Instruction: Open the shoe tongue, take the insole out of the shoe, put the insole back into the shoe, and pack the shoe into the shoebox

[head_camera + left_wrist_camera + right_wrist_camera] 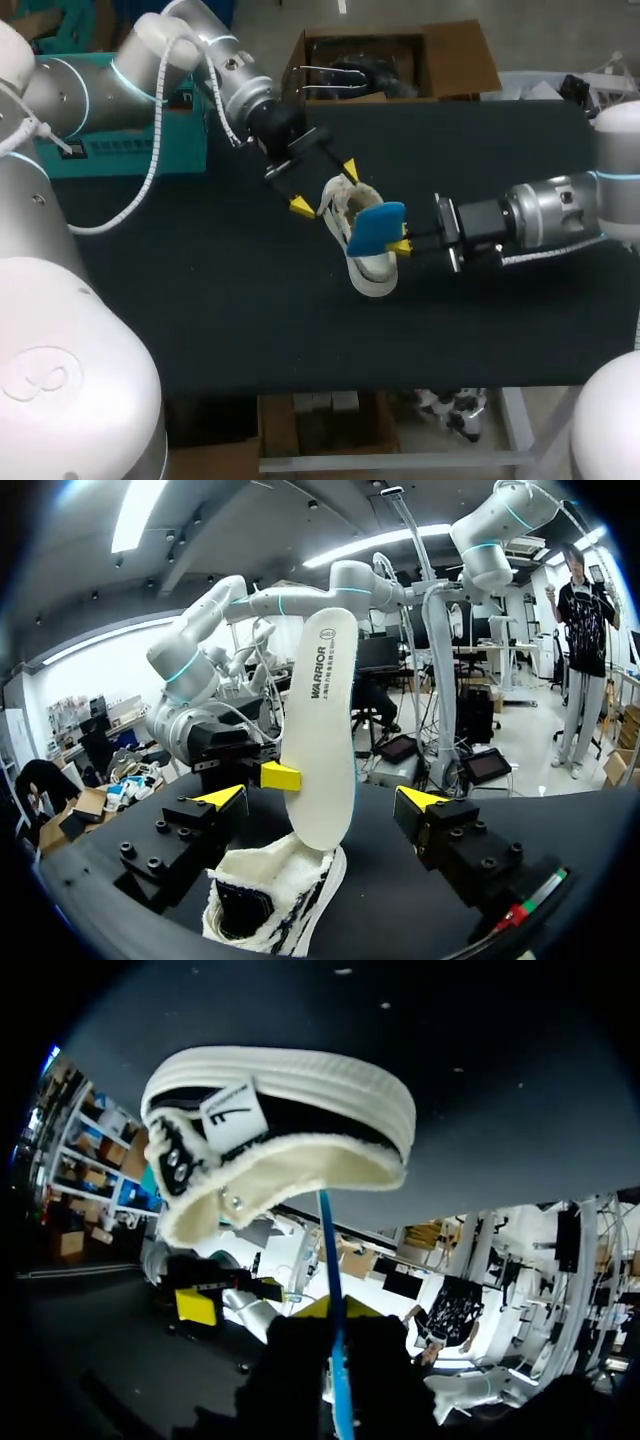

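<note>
A white shoe (372, 270) with a ribbed pale sole and a fleecy cream lining is seen about the middle of the dark table (200, 300). Dark panels and a small white tab are shown on its side in the right wrist view. Its long axis is laid roughly from the table's far edge toward the near edge. The opening is turned to the far end and the closed, rounded end to the near end.

An insole (377, 228), blue on one face and white on the other, is held partly out of the shoe. Its lower end is kept in the opening, while the rest is raised nearly upright. In the left wrist view its white face (325, 730) is turned toward the left arm.

The right hand (398, 240) is closed on the insole's lower part from the table's right side. From its own wrist the insole is seen edge-on as a thin blue line (330, 1260) between its fingers.

The left hand (325, 188) is held open just beyond the shoe's far end. Its yellow tips are spread to either side of the insole, and neither is touching it.
</note>
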Controlling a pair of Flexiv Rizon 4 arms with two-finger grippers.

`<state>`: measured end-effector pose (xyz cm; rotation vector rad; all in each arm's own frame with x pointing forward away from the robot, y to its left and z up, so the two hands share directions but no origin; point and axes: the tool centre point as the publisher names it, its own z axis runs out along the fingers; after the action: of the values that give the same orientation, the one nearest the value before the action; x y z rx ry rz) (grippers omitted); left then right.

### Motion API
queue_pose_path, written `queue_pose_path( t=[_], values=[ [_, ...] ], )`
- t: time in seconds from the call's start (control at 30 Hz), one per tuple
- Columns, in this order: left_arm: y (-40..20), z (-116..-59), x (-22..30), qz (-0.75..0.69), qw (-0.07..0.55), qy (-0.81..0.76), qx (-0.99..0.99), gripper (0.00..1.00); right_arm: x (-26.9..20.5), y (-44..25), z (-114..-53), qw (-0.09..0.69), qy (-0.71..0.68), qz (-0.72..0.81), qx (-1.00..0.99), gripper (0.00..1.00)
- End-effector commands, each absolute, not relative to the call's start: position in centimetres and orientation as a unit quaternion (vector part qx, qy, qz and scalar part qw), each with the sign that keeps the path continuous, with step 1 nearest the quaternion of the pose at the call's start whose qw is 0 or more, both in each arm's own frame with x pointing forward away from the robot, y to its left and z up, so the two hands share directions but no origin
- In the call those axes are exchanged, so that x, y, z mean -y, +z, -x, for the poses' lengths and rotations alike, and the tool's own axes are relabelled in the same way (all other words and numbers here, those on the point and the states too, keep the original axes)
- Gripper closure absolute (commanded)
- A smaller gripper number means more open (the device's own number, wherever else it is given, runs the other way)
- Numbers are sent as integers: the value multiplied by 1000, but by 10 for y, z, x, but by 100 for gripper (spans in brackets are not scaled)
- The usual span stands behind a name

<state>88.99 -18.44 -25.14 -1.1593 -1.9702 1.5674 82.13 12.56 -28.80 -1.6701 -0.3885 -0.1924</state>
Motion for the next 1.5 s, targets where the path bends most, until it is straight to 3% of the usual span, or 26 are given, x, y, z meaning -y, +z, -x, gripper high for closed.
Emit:
queue_pose_path(
  t=[0.03, 0.37, 0.6, 0.77, 0.83, 0.9, 1.03, 1.33, 1.43, 1.5],
  values=[
    [-247, -862, 193, 302, 33, 567, 765, 0, -126, -282, -818, 642, -94, 743, 166, 100],
    [-247, -862, 193, 302, 33, 567, 765, 0, -119, -275, -825, 635, -114, 745, 170, 100],
    [-260, -856, 194, 255, -61, 603, 754, 0, -120, -280, -833, 634, -127, 745, 163, 100],
    [-270, -850, 204, 253, -90, 609, 746, 0, -122, -278, -837, 626, -133, 753, 153, 100],
    [-271, -849, 207, 251, -98, 609, 746, 13, -122, -278, -838, 627, -134, 751, 155, 100],
    [-272, -848, 211, 255, -95, 610, 744, 37, -123, -279, -839, 624, -135, 755, 150, 100],
    [-275, -847, 220, 258, -96, 604, 748, 56, -124, -283, -840, 623, -139, 756, 145, 100],
    [-276, -848, 225, 264, -96, 599, 750, 82, -124, -286, -839, 624, -143, 755, 142, 100],
    [-276, -849, 224, 267, -95, 597, 751, 76, -123, -286, -839, 623, -145, 756, 141, 100],
    [-277, -850, 223, 266, -95, 596, 752, 78, -123, -286, -839, 623, -146, 755, 140, 100]
  ],
)
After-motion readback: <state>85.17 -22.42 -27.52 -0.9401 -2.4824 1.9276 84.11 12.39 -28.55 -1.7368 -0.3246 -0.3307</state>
